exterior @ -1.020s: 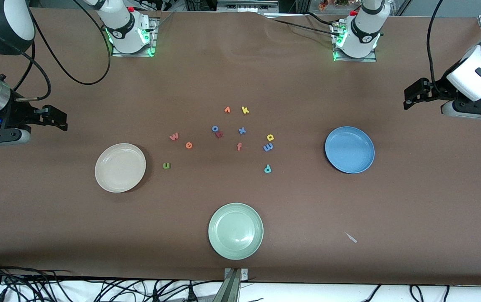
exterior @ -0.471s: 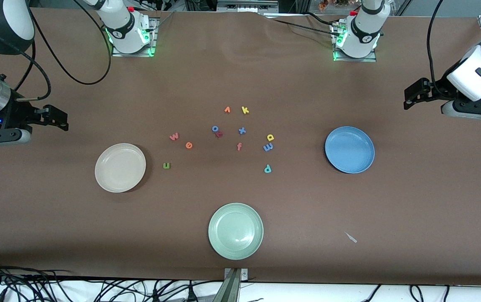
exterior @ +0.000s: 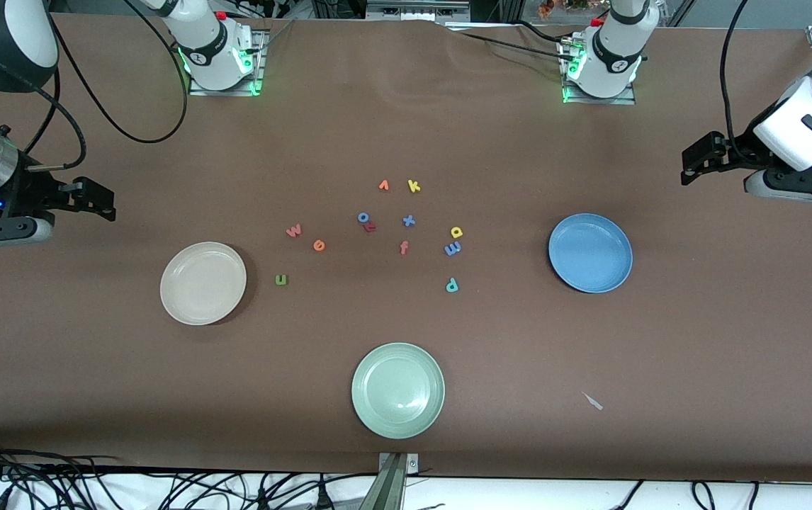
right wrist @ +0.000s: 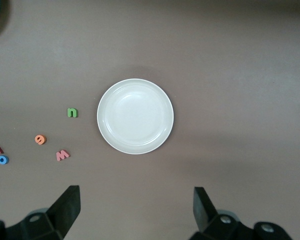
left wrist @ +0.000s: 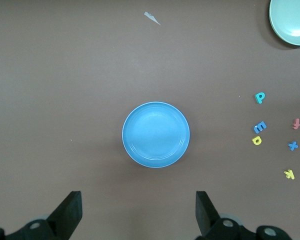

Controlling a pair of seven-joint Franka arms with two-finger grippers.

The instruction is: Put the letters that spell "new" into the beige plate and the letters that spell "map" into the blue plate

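Barely any change. At the right gripper (exterior: 100,200), over bare table toward the right arm's end: sits where it did a second ago, with the wrist not turned. At the left gripper (exterior: 698,159), over bare table toward the left arm's end: stands just as high in the front view as a second ago, wrist housing still in place with it.

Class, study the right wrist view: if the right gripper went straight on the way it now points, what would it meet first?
Probably the beige plate, which lies centred ahead of the open right gripper; nothing shows between them, though depth is hard to judge.
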